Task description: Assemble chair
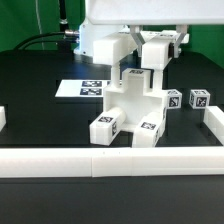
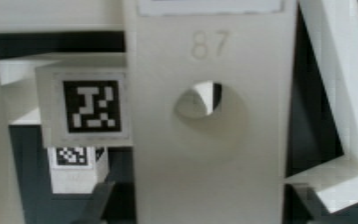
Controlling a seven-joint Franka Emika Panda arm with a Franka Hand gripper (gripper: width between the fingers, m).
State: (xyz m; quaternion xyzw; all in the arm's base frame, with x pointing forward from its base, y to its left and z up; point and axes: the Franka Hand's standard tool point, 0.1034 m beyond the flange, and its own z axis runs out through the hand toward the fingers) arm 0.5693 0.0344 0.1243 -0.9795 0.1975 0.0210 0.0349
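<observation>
Your gripper (image 1: 141, 52) is drawn in narrow, jaws pinched on the top of the chair (image 1: 133, 100), which stands part-built at mid-table. In the wrist view its panel (image 2: 194, 160) fills the frame close up, with one round hole (image 2: 197, 98) and a tag (image 2: 91, 104) beside it. Loose parts (image 1: 175, 98) lie at the chair's 3 o'clock, and the marker board (image 1: 88, 88) lies at its 10 o'clock.
</observation>
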